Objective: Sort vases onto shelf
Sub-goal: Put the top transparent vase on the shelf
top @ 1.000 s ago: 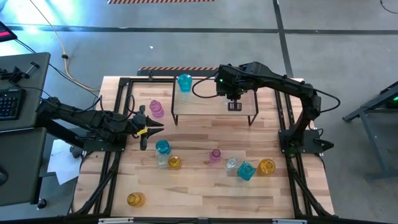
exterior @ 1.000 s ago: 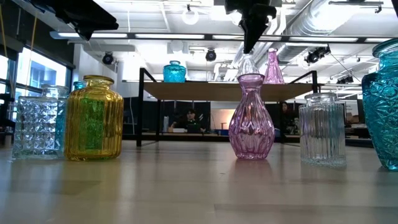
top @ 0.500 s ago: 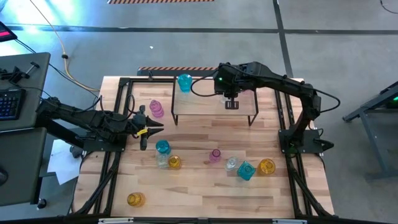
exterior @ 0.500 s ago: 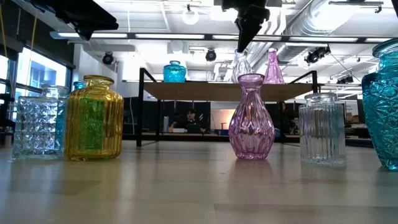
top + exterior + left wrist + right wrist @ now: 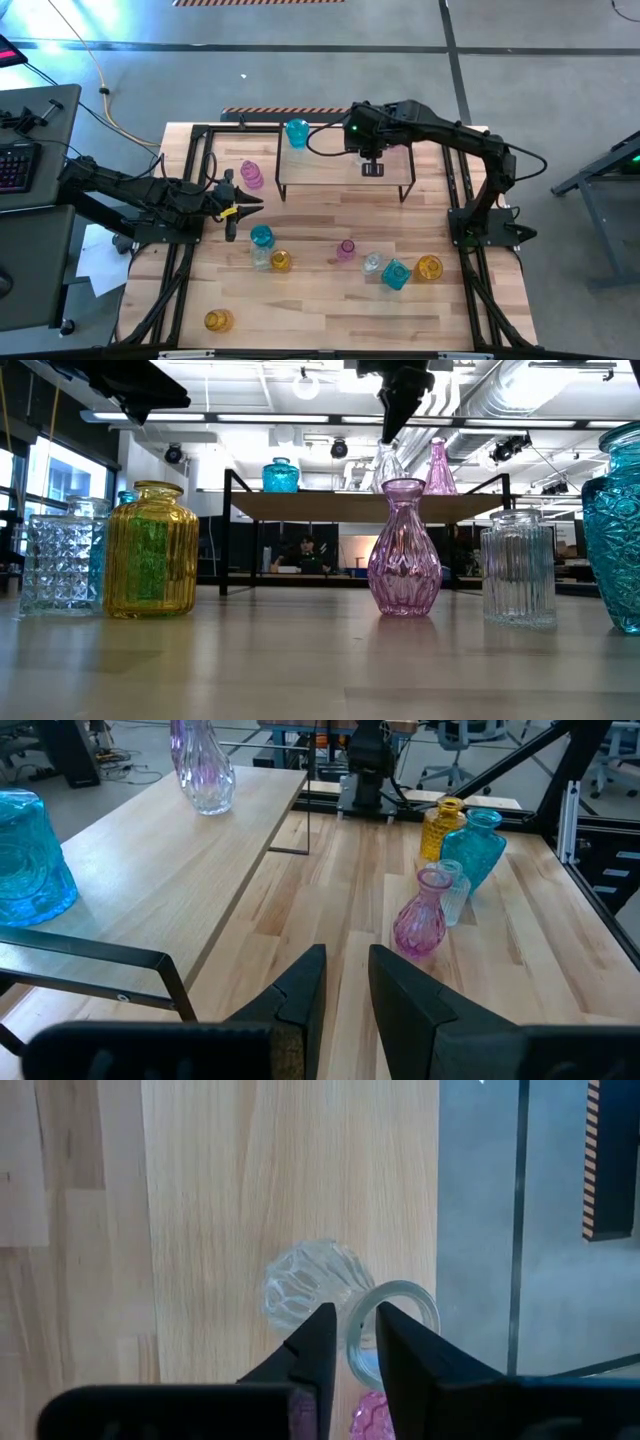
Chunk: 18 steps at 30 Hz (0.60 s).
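While the clear vase (image 5: pixel 305 1287) stands upright on the shelf (image 5: pixel 330 165) | my right gripper (image 5: pixel 349 1342) hangs right above its neck, fingers slightly parted, gripping nothing | teal vase (image 5: pixel 297 132) at shelf's far end | my left gripper (image 5: pixel 246 206) idle beside the shelf, empty, fingers narrowly apart.

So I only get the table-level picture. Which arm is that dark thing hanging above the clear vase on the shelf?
Observer: The right one. From above, its end effector hangs over the middle of the shelf.
Visitor: And the other arm?
Observer: The left end effector hovers over the table's left side, fingers apart, holding nothing.
Visitor: Is that vase well on the board?
Observer: The right wrist camera shows the clear vase standing well in from both long edges of the board.
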Each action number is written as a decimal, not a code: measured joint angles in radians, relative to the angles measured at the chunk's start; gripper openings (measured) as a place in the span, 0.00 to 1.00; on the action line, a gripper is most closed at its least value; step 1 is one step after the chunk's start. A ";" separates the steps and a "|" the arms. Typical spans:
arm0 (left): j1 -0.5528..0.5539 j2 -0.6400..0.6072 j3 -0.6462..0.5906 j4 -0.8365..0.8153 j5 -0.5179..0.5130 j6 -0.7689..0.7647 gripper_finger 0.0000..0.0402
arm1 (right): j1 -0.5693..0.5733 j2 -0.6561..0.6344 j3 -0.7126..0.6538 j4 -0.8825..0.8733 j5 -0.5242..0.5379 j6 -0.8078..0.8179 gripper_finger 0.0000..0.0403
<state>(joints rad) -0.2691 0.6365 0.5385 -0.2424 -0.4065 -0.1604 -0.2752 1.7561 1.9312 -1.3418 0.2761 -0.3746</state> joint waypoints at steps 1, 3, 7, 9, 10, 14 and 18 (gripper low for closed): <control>0.000 0.000 0.000 0.000 0.000 0.000 0.18 | 0.001 0.000 0.000 0.000 0.003 0.002 0.16; 0.000 0.000 0.000 0.000 0.000 0.000 0.18 | 0.002 0.000 0.000 0.000 0.008 0.005 0.19; 0.000 0.000 0.000 0.000 0.000 0.000 0.18 | 0.002 -0.002 0.006 -0.006 0.008 0.011 0.24; 0.000 0.000 0.000 0.000 0.000 0.000 0.18 | 0.002 -0.002 0.028 -0.010 0.008 0.018 0.26; 0.000 0.000 0.000 0.000 0.000 0.000 0.18 | 0.004 -0.003 0.042 -0.009 0.008 0.018 0.27; 0.000 0.000 0.000 0.000 0.000 0.000 0.18 | 0.023 -0.003 0.124 -0.012 0.030 0.019 0.29; 0.000 0.000 0.000 0.000 0.005 -0.001 0.18 | 0.056 -0.003 0.214 -0.054 0.086 0.086 0.29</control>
<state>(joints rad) -0.2694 0.6365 0.5385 -0.2424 -0.4015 -0.1612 -0.2196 1.7527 2.1453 -1.3955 0.3626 -0.2885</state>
